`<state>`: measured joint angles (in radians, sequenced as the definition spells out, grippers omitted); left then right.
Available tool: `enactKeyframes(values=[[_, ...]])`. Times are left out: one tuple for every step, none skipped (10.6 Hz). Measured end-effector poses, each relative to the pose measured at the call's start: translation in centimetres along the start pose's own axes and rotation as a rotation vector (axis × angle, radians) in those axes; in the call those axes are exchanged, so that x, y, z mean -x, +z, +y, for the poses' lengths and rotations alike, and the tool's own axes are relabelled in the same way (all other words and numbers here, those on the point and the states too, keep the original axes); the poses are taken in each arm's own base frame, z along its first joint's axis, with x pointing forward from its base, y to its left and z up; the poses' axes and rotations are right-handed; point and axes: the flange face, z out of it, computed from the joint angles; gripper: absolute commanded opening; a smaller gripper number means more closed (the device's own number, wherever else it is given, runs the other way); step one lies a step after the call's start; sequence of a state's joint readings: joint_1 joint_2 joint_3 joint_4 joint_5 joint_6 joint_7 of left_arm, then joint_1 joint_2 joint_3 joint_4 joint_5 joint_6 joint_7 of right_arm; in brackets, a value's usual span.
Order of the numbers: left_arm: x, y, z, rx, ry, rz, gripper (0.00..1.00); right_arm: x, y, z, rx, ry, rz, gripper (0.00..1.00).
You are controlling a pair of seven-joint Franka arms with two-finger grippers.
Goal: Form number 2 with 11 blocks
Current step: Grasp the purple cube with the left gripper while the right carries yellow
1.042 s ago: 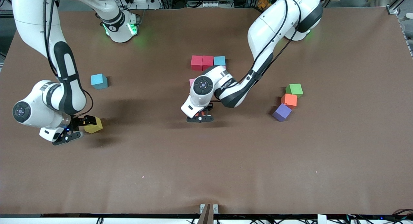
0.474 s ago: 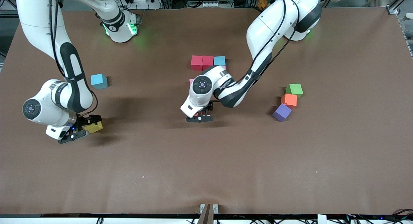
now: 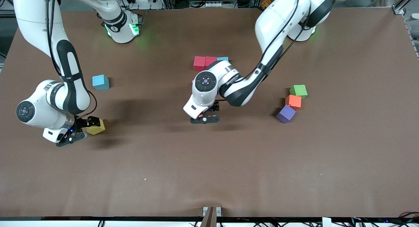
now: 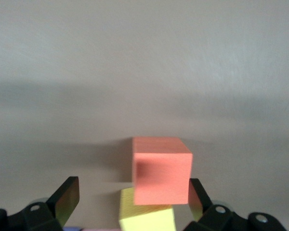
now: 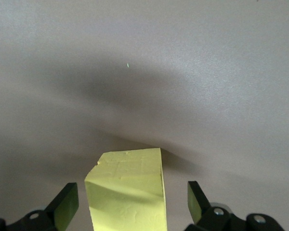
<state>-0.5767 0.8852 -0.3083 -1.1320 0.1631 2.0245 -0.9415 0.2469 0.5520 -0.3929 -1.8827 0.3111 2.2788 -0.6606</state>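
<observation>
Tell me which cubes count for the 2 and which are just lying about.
Job: red cubes; light blue cube in their row; yellow cube at left gripper; salmon cube at left gripper; purple cube; orange cube.
Lying about: green cube; possibly the loose light blue cube.

On the table the front view shows two red cubes, two light blue ones, one green, one orange, one purple and one yellow. The left wrist view adds one salmon-red cube and another yellow one. Others may lie hidden beneath the arm over the table's middle.
</observation>
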Motion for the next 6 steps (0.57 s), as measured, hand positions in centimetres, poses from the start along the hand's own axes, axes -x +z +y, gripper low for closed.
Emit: enactKeyframes(values=[[-1.6, -3.1, -2.0, -0.019, -0.028, -0.001, 1.00, 0.0, 0.0, 0.0, -0.001, 0.001, 0.000, 1.00], [-3.0, -5.8, -4.5, -0.042, -0.046, -0.011, 1.00, 0.0, 0.1, 0.0, -0.001, 0.002, -0.001, 1.00], [-4.1, -7.8, -7.1, -0.060, -0.056, -0.021, 1.00, 0.1, 0.3, 0.1, -0.002, 0.003, -0.005, 1.00], [-4.8, -9.1, -10.2, -0.074, -0.062, -0.037, 1.00, 0.2, 0.6, 0.0, -0.005, 0.004, -0.012, 1.00], [-5.2, -9.7, -13.7, -0.086, -0.064, -0.060, 1.00, 0.3, 1.0, -0.1, -0.007, 0.003, -0.018, 1.00], [-5.6, -9.9, -17.6, -0.086, -0.053, -0.081, 1.00, 0.4, 1.2, -0.2, -0.010, -0.001, -0.023, 1.00]])
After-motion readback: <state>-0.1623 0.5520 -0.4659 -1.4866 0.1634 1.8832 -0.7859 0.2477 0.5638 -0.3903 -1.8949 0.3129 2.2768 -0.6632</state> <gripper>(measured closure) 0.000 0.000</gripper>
